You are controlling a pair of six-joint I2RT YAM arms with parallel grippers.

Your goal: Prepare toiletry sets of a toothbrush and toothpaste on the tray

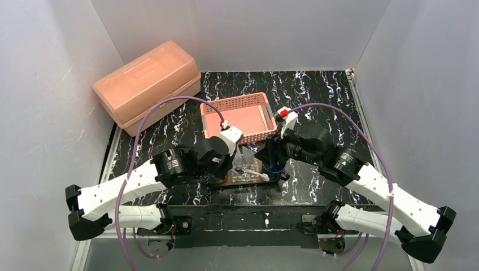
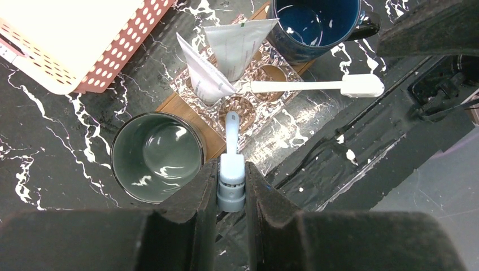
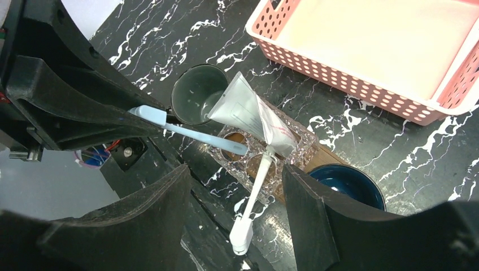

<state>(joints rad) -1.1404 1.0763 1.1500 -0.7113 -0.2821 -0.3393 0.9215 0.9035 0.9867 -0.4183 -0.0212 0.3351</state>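
Pale blue toothbrush is clamped at its thick end by the left gripper, jaws closed tight on it; its thin far end reaches a round compartment of the clear plastic holder. The holder sits on the brown wooden tray, which lies near the table's near edge between the two arms. Two silvery-white toothpaste tubes are stood in the holder, flat ends up, leaning against each other. A white toothbrush is propped with one end in another holder compartment, tilted out over the tray's near side, wide end hanging off toward the arm bases. The right gripper is hovering above the holder with jaws spread wide, nothing held. A grey mug is seen on one end of the tray and a dark blue mug at the other end. A pink lattice basket is placed just behind the tray. A pink lidded box is set at the far left corner, well apart.
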